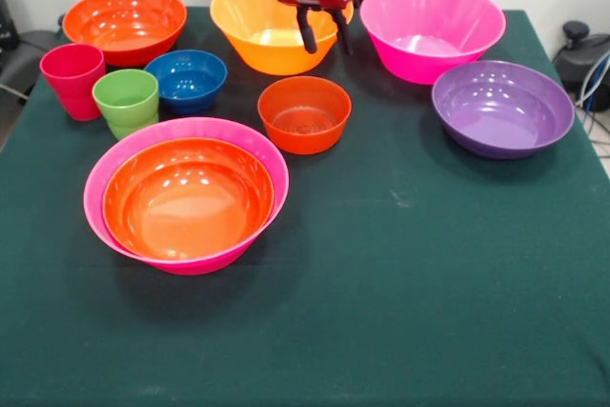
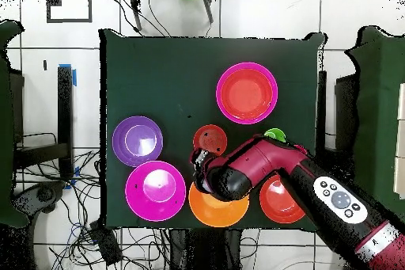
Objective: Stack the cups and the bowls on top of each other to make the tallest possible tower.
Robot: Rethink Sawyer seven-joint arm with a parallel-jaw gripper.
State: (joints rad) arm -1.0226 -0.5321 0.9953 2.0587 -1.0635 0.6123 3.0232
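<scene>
My gripper (image 1: 324, 35) hangs open and empty at the table's far side, over the right rim of the large light orange bowl (image 1: 257, 30) and just behind the small orange-red bowl (image 1: 304, 113). The tower is a red-orange bowl (image 1: 186, 197) nested in a large magenta bowl (image 1: 186, 128), at the near left. The red-pink cup (image 1: 72, 78) and the lime green cup (image 1: 126, 100) stand upright side by side at the left, next to the small blue bowl (image 1: 188, 78). A second red-orange bowl (image 1: 124, 24), a second magenta bowl (image 1: 431, 28) and the purple bowl (image 1: 502, 107) stand singly.
In the overhead view the arm (image 2: 277, 168) reaches from the bottom right and hides the blue bowl and the red-pink cup; the gripper (image 2: 199, 161) lies between the small orange-red bowl (image 2: 210, 138) and the light orange bowl (image 2: 213, 213). The tower (image 2: 247, 93) stands apart.
</scene>
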